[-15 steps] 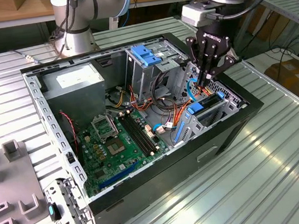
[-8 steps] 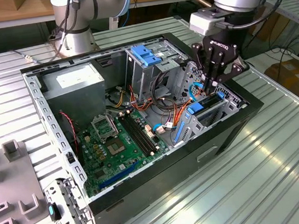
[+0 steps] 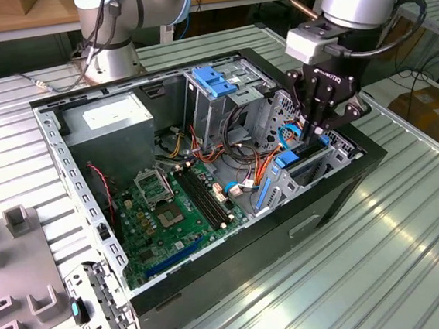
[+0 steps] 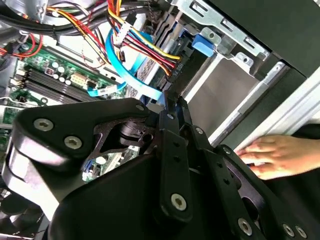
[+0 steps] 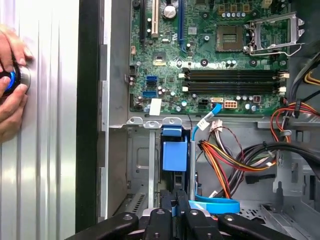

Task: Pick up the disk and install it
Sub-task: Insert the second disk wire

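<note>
The gripper (image 3: 315, 130) stands at the right of centre in the exterior view, lowered into the open computer case (image 3: 91, 200) at the lower drive bay (image 3: 302, 174) by the case's front wall; its fingers are drawn close together, nearly shut, on the thin top edge of the disk (image 5: 174, 156), which stands on edge in that bay, its blue carrier frame showing at lower centre of the first wrist view; in the second wrist view the disk (image 4: 187, 62) appears at upper centre as a dark slab with a blue tab, just beyond the fingertips; the motherboard (image 3: 173, 208) lies at centre of the exterior view; coloured cables (image 5: 225, 160) run just beside the disk; a person's hand (image 5: 11, 82) rests on a blue-lit round button (image 5: 12, 80) at the left edge of the first wrist view, outside the case.
</note>
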Action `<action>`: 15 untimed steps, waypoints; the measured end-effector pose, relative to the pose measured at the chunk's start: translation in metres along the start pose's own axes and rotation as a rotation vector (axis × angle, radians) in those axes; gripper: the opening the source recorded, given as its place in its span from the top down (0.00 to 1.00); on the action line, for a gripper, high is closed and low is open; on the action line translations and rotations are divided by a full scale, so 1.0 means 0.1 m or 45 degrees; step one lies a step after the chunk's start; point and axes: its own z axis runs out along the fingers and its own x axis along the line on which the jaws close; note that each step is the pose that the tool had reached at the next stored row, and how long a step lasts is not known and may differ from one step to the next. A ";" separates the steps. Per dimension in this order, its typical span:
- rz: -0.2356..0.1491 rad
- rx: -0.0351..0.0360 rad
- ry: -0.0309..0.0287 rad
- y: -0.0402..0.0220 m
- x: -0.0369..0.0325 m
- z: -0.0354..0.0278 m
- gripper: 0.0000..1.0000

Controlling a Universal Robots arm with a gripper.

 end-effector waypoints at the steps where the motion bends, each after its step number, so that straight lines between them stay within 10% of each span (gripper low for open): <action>1: 0.000 0.0008 -0.0422 0.001 0.024 0.004 0.84; 3: -0.001 0.0028 -0.0767 0.003 0.055 0.009 0.84; 15: -0.001 0.0236 -0.1067 0.030 0.103 0.061 0.84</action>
